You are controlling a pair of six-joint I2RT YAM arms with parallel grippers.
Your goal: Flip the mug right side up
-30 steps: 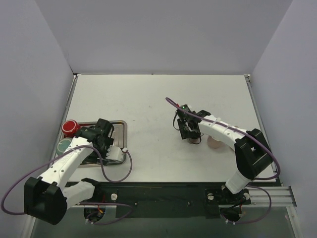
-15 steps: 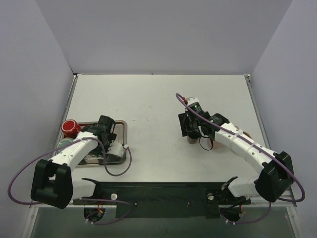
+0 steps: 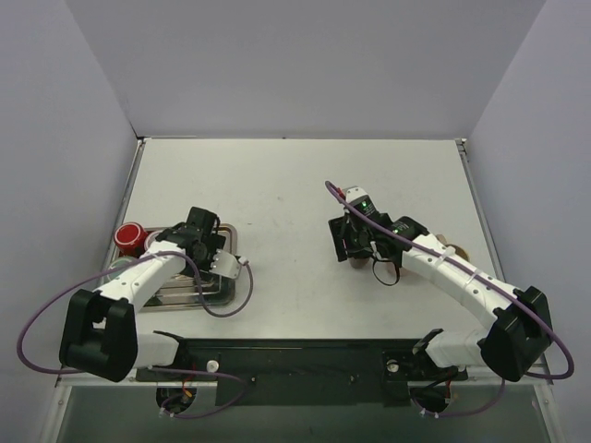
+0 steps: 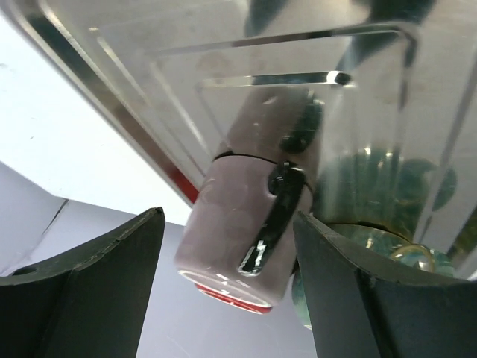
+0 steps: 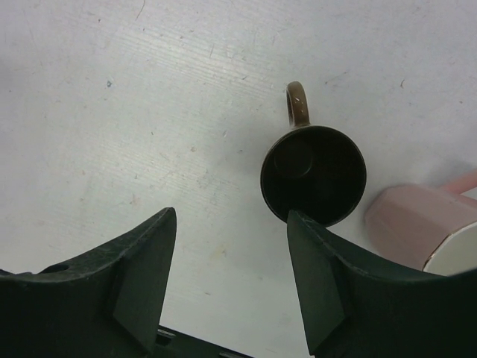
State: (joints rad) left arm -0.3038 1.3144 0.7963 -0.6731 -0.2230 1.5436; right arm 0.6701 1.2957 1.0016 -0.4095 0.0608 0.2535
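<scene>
A brown mug (image 5: 313, 173) stands mouth up on the white table, its handle pointing away from my wrist. In the top view the brown mug (image 3: 359, 260) sits just below my right gripper (image 3: 354, 245). My right gripper (image 5: 229, 216) hovers open over it with nothing between the fingers; the right fingertip (image 5: 313, 246) overlaps the rim in view. My left gripper (image 4: 227, 216) is open around a lilac mug (image 4: 246, 216) with a black handle, without touching it. That lilac mug (image 3: 130, 236) stands mouth down at the left edge of the steel tray (image 3: 227, 277).
A pink mug (image 5: 417, 224) stands upright right of the brown one, also visible as the pink mug (image 3: 451, 247) from above. A green item (image 3: 118, 268) sits by the tray's left side. Grey walls enclose the table on three sides.
My right gripper has opened and let go of the brown mug, which now stands upright. The right arm's elbow swung right. The left wrist shifted slightly along the tray, still open.
</scene>
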